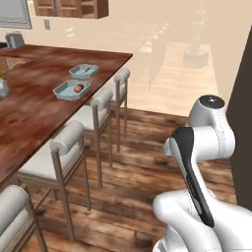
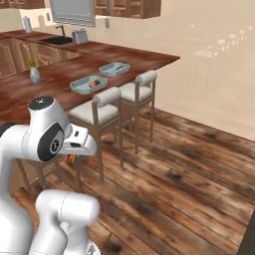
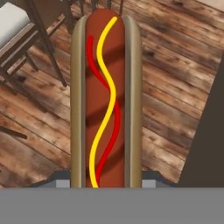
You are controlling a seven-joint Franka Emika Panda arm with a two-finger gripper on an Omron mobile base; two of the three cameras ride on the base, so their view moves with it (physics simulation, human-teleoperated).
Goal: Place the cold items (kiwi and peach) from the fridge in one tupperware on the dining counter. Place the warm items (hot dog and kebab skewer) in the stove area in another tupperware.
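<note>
Hand view is giving you the clearest look: the hot dog (image 3: pixel 106 100) is running straight up the middle of the frame, its bun sides rising from the bottom edge where the fingers would be, with yellow and red sauce lines wavy along the sausage. You are seeing it lying lengthwise between the fingers, pointing away along the gripper (image 3: pixel 106 181), and the jaws are standing partly closed against the two sides of the bun, so the gripper is gripping the hot dog; the fingertips themselves are hidden behind the bun. Beneath it you are looking down at the wooden floor (image 3: pixel 170 87) and part of a stool (image 3: pixel 17 26) at the upper left. In the right base view, a small orange-red bit of the hot dog (image 2: pixel 69 159) is peeking out under the hand, low beside the arm and well apart from the dining counter (image 2: pixel 60 79). On that counter you are seeing two pale blue tupperware trays: the nearer tupperware (image 2: pixel 88 84) is carrying a small reddish fruit, apparently the peach (image 2: pixel 93 84), and the farther tupperware (image 2: pixel 114 68) is lying just beyond it with something small inside that you cannot make out. The left base view is showing the same pair of trays near the counter edge above the stools.
</note>
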